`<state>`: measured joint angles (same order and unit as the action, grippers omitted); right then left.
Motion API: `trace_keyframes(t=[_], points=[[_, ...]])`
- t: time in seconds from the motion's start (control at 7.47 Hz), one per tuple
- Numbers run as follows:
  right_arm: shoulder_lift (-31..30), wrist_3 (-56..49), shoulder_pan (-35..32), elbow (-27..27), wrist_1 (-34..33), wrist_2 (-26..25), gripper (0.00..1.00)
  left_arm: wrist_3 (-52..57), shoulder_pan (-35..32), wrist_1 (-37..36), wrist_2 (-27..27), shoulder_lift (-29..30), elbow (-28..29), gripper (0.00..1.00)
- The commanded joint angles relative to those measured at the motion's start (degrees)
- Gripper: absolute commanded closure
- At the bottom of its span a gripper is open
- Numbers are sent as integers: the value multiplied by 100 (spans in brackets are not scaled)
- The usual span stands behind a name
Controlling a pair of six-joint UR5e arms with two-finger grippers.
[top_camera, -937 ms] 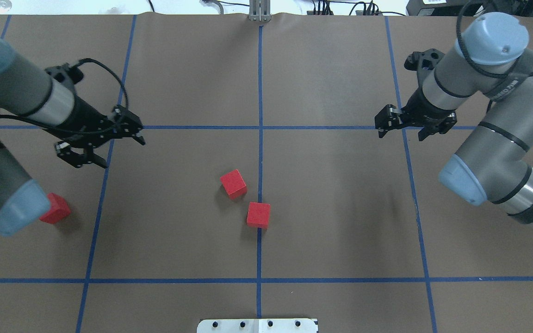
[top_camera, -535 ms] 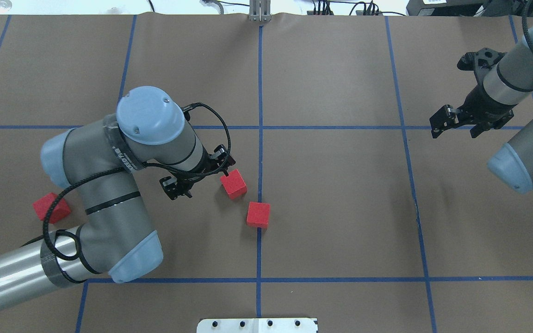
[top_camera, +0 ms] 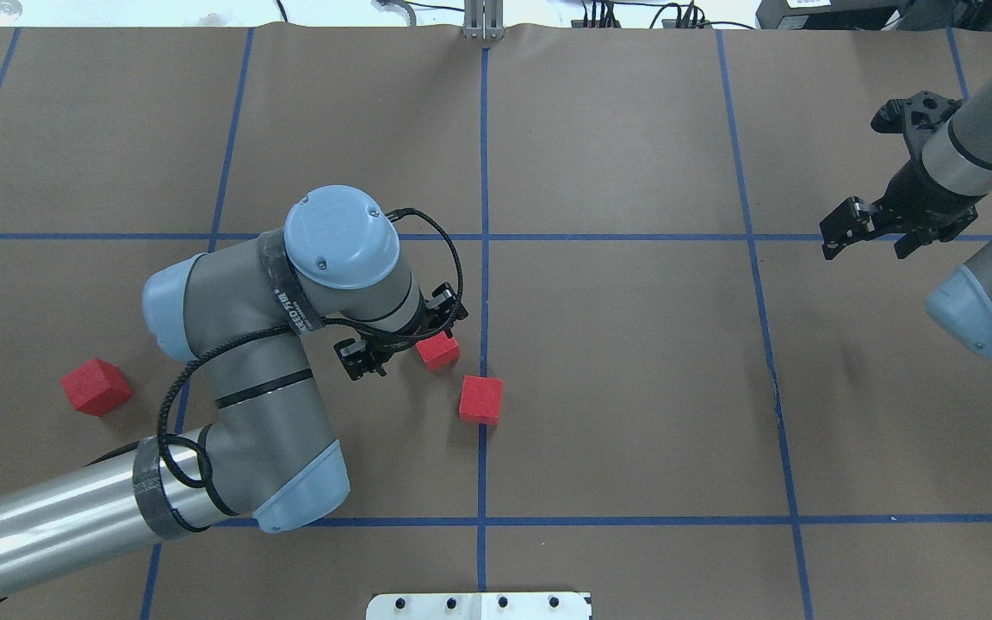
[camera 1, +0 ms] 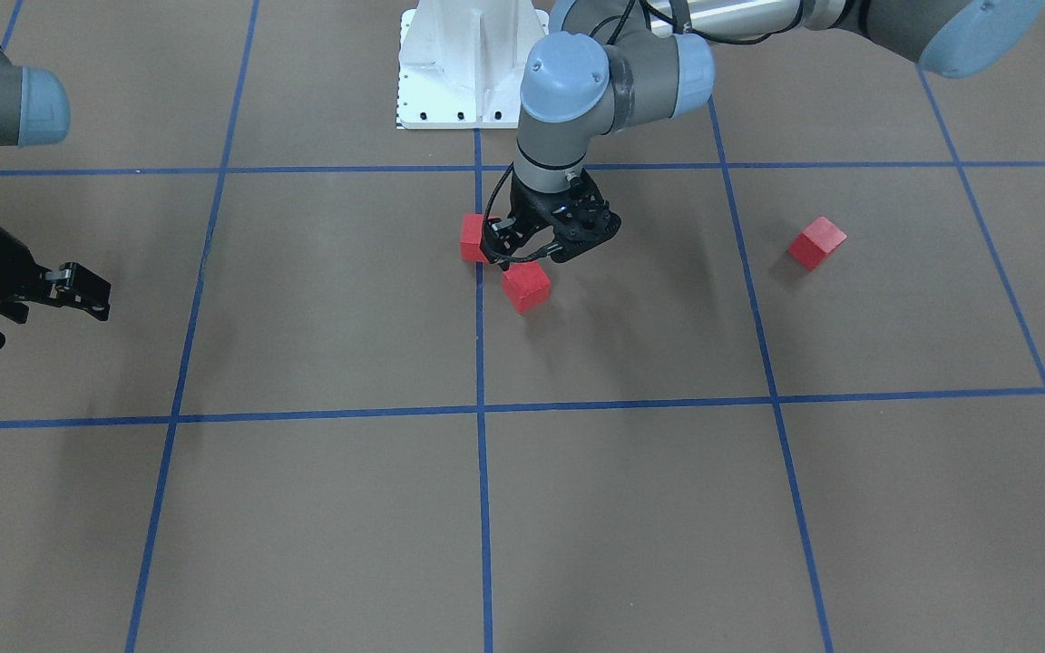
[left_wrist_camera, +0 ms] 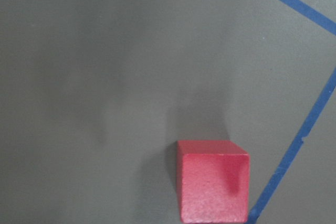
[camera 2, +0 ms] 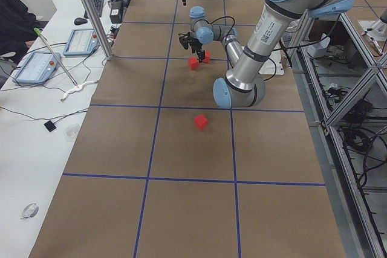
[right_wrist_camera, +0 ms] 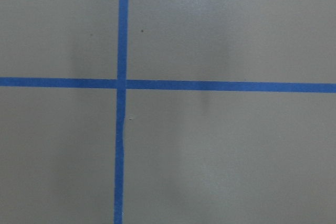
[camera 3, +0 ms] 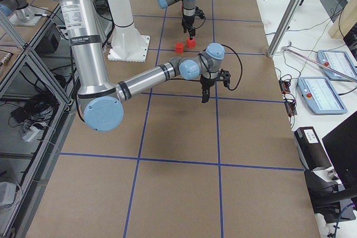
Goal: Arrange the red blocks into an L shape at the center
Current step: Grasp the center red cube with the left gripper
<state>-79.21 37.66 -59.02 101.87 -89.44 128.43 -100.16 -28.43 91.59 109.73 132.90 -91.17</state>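
Brown paper covers the table [top_camera: 634, 387], ruled into big squares by blue tape lines [top_camera: 484, 172].

My left claw [top_camera: 406, 337] hangs low over the center [top_camera: 513, 344] and points straight down. Its fingers [top_camera: 362, 360] are spread wide and hold nothing. Just beneath it lies the first red cube [top_camera: 439, 353], left of the long middle tape line. The overhead view shows it partly covered by the claw. From across the table it sits flat on the paper, below the fingers and not lifted.

The second red cube [top_camera: 480, 399] rests close by, toward my base, right on the middle line. The two stand corner toward corner at different angles, with what looks like a narrow gap between them.

My left wrist camera shows a single cube [left_wrist_camera: 212, 182] at the bottom of its view, one corner at a tape line. I cannot tell which of the two it is.

The third red cube [top_camera: 96, 387] sits alone and well apart, far out on my left in the next grid square.

My right claw [top_camera: 869, 243] hovers far off on my right side with its jaws parted and empty. Its wrist camera looks down on a tape crossing [right_wrist_camera: 122, 83].

At the table's near edge lies the white base plate [top_camera: 479, 605].
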Motion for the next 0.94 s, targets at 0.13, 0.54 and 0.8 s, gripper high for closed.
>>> trace_keyframes(t=[0.13, 0.54, 0.8], points=[[2, 22, 4, -9, -4, -2, 0, -3, 39, 412, -13, 131, 582, 0], [10, 22, 4, -9, -4, -2, 0, -12, 39, 412, -13, 175, 688, 62], [2, 5, 4, -35, 5, -2, 0, 58, -4, 412, -13, 210, 662, 100]])
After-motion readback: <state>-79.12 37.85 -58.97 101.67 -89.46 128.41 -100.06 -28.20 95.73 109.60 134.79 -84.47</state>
